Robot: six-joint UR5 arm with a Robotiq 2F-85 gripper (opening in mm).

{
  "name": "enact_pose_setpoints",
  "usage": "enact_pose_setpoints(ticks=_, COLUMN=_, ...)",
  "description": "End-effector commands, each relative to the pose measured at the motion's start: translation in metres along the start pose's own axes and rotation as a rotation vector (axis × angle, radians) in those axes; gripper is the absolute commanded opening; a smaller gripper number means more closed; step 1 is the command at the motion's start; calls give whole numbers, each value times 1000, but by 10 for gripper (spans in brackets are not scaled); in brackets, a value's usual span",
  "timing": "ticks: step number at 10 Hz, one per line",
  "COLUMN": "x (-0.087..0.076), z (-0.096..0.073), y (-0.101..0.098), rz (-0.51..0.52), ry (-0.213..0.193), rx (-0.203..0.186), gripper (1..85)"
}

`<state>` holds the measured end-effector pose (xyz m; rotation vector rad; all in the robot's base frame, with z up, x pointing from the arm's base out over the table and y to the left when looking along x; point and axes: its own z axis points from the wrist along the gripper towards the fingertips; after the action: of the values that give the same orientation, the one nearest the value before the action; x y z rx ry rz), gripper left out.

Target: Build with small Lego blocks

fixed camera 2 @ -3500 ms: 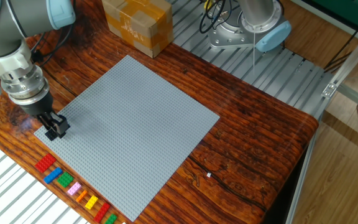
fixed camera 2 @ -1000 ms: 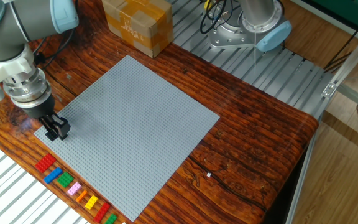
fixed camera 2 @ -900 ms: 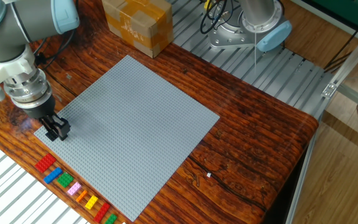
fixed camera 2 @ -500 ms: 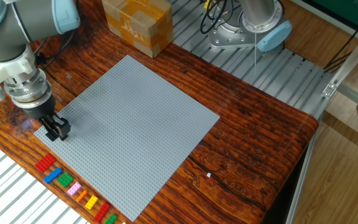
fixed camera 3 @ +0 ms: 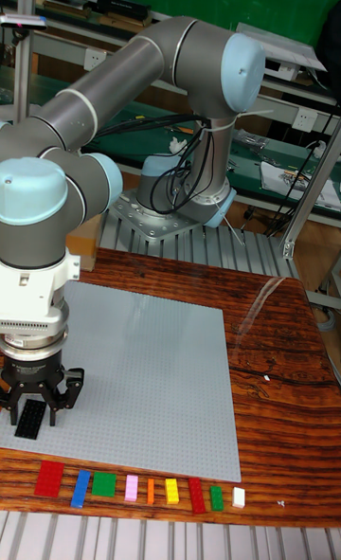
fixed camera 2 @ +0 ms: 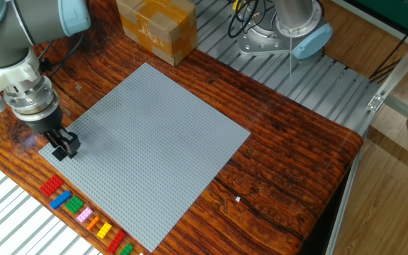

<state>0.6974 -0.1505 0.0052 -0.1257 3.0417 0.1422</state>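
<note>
My gripper (fixed camera 2: 64, 146) (fixed camera 3: 36, 410) stands over the front left corner of the grey baseplate (fixed camera 2: 154, 134) (fixed camera 3: 152, 380). Its fingers look shut on a black Lego block (fixed camera 3: 29, 419), which hangs at or just above the plate's studs. In the fixed view the block blends into the dark fingers. A row of small Lego blocks lies on the wood in front of the plate: red (fixed camera 2: 50, 186) (fixed camera 3: 50, 478), blue (fixed camera 2: 61, 199) (fixed camera 3: 81, 488), green (fixed camera 2: 74, 206) (fixed camera 3: 104, 485), pink (fixed camera 3: 131, 488), orange (fixed camera 3: 150, 491), yellow (fixed camera 2: 104, 230) (fixed camera 3: 171, 491), then more.
A brown cardboard box (fixed camera 2: 156, 27) stands beyond the plate's far corner. The arm's base (fixed camera 2: 282, 35) is bolted to the ribbed metal surface behind the table. Ribbed metal also borders the table's front edge (fixed camera 2: 13, 219), close to the block row.
The gripper has stayed over the plate's front left corner. The arm above it has shifted only slightly. The row of blocks is unchanged.
</note>
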Motion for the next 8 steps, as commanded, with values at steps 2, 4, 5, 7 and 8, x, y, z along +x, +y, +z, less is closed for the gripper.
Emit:
enact_pose_setpoints(ticks=2, x=-1, z=-3, y=1, rz=5, ry=-8, rx=-9, gripper=523)
enact_pose_setpoints(ticks=4, x=-1, z=-2, y=1, rz=2, ry=-5, rx=-9, gripper=523)
enact_pose_setpoints(ticks=5, x=-1, z=-2, y=1, rz=1, ry=-3, rx=-11, gripper=523)
enact_pose_setpoints(ticks=7, x=-2, z=1, y=1, rz=1, ry=-2, rx=-11, gripper=523)
enact_pose_setpoints(ticks=8, x=-3, z=2, y=1, rz=-1, ry=-2, rx=-11, gripper=523)
